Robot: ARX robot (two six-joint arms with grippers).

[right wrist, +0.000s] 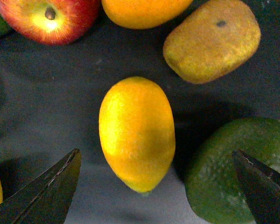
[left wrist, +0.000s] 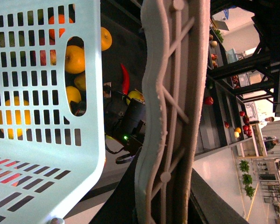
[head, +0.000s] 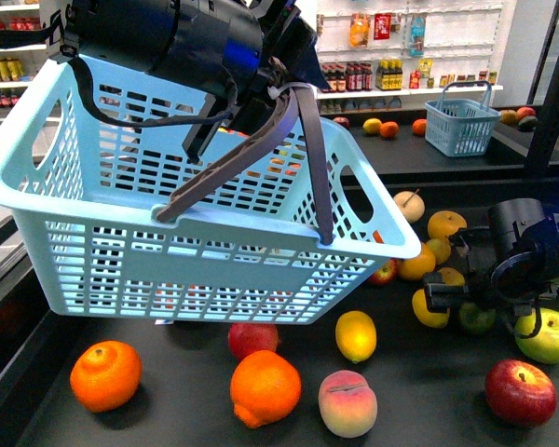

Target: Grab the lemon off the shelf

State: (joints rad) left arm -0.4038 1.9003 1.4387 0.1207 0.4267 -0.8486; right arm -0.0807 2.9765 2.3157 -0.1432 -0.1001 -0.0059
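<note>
The lemon [right wrist: 136,133], bright yellow and oval, lies on the shelf's dark deck [right wrist: 46,102] between the spread fingers of my open right gripper [right wrist: 156,152]; neither finger touches it. From the front, that gripper [head: 440,298] hovers low over the lemon [head: 429,312] at the right of the shelf [head: 419,400]. A second yellow oval fruit [head: 356,335] lies further left. My left gripper [left wrist: 165,200] is shut on the grey basket handle [left wrist: 170,116] and holds the light blue basket [head: 168,214] tilted above the deck's left half.
A green fruit [right wrist: 233,172] lies close beside the lemon under one finger. A red apple [right wrist: 46,18] and a yellow-brown pear [right wrist: 212,39] are just beyond it. Oranges [head: 265,387], a peach [head: 347,403] and apples [head: 520,392] dot the front.
</note>
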